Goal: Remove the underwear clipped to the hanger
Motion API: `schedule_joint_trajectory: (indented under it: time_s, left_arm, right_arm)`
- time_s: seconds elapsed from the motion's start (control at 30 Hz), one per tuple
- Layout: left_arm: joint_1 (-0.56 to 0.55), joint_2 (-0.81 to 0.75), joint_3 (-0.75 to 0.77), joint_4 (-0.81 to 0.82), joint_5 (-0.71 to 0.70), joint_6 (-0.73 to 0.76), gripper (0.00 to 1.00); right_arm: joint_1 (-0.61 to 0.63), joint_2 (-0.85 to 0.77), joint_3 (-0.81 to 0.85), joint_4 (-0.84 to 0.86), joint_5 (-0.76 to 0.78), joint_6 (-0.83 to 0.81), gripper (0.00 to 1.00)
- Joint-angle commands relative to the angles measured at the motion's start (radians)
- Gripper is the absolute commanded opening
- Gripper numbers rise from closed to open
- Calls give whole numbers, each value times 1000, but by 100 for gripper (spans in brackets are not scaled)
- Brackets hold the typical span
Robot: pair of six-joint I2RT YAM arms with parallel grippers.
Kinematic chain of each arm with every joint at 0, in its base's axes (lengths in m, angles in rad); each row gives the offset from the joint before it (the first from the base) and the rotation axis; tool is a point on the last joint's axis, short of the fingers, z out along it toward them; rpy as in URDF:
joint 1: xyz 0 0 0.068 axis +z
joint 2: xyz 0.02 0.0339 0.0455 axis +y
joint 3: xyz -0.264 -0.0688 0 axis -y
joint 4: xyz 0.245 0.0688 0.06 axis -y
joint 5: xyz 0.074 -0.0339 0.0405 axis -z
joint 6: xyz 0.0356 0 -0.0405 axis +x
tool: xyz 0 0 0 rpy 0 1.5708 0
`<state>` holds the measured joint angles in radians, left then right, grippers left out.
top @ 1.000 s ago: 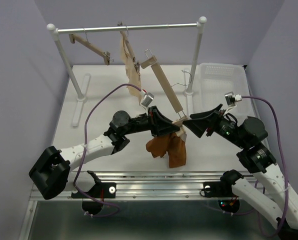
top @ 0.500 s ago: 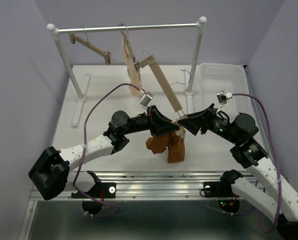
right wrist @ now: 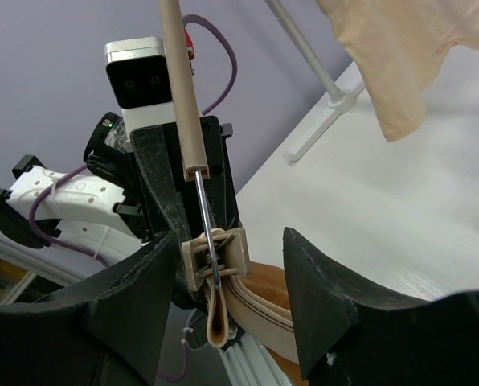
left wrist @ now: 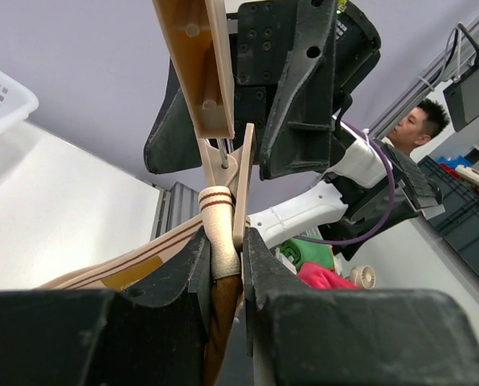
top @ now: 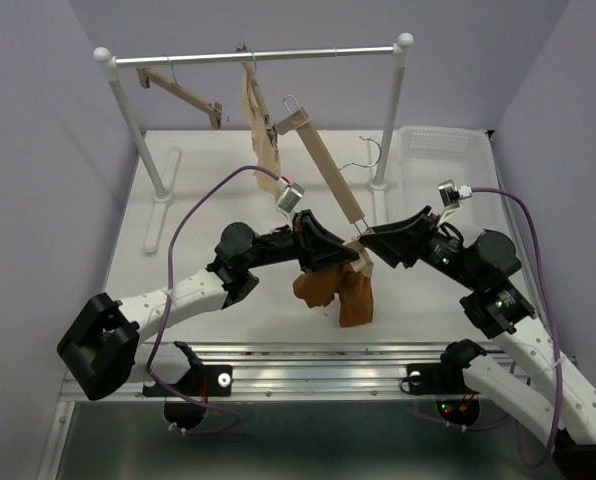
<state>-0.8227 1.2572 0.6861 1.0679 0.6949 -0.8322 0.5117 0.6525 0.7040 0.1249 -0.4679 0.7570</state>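
Hanger point(top: 328, 170) sits tilted, not level: its upper end is up near the rack rail point(top: 258, 56), its lower end down between the two arms, and its thin wire hook sticks out off the middle of the bar. The underwear point(top: 338, 292), rust orange-brown, hangs bunched straight below the hanger's lower end and above the tabletop point(top: 218, 190); whether its bottom touches the surface I can't tell. Its striped waistband runs up into the clip point(right wrist: 215, 257) at the hanger's lower end and looks pinched there, with a loop of band drooping under the clip. The left gripper point(left wrist: 223, 257) comes in on the left side of the hanger's lower end, jaws narrow and clamped on the waistband just under the clip, cloth squeezed between both fingers. The right gripper point(right wrist: 231, 245) comes in on the opposite side of that same end, jaws apart, one finger on each side of the clip, with a gap showing on one side and the other finger right up against the clip. The two grippers face each other nose to nose with the clip between them. A beige garment point(top: 263, 130) hangs off the rail just left of the hanger's upper end, and another wooden hanger point(top: 183, 92) is further left of that. A white basket point(top: 448, 150) lies on the tabletop well to the right of the hanger.
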Motion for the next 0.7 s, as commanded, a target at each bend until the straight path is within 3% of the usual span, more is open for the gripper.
schedule_joint_trajectory:
  time_s: [0.0, 0.37, 0.67]
  left_arm:
    - [4, -19, 9, 116, 23, -5, 0]
    - [8, -10, 12, 106, 23, -19, 0]
    - [14, 7, 27, 100, 26, -44, 0]
  right_arm:
    - [-1, -1, -3, 91, -14, 10, 57]
    - [-1, 3, -17, 133, -21, 34, 35]
    - [-1, 7, -24, 136, -26, 58, 29]
